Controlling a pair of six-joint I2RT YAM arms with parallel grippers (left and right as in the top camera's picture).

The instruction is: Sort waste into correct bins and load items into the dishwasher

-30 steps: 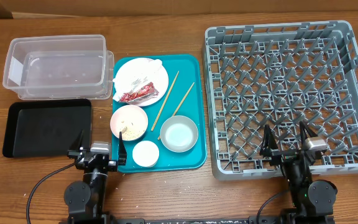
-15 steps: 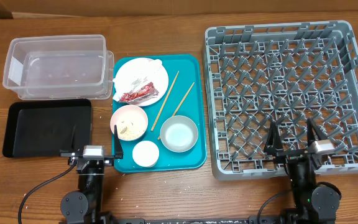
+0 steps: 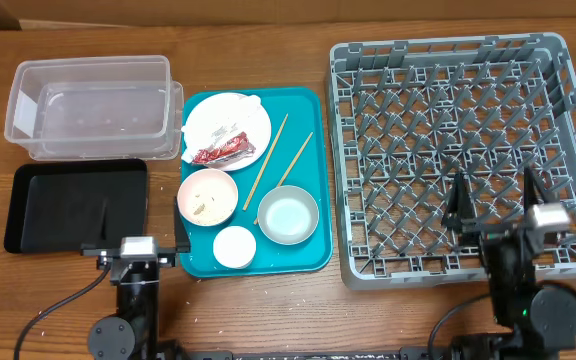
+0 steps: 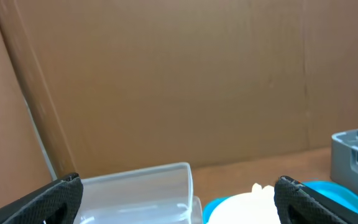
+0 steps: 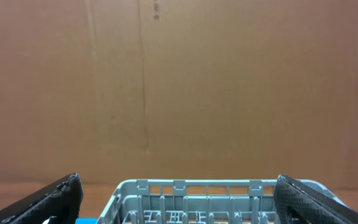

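A teal rectangular serving tray (image 3: 313, 105) is carrying a white round plate (image 3: 256, 135) bearing a red-and-white wrapper (image 3: 220, 152); the left gripper (image 3: 140, 222) and right gripper (image 3: 495, 200) are gaping, released.

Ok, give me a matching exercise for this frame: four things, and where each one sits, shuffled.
1. small red-and-white wrapper
2. small white cup
3. shallow black rectangular tray
4. large square grey plastic dish rack

A. right of the large teal serving tray
B. on the white round plate
C. at the teal tray's near edge
D. between the clear rectangular plastic tub and the robot

Pairs: 1-B, 2-C, 3-D, 4-A
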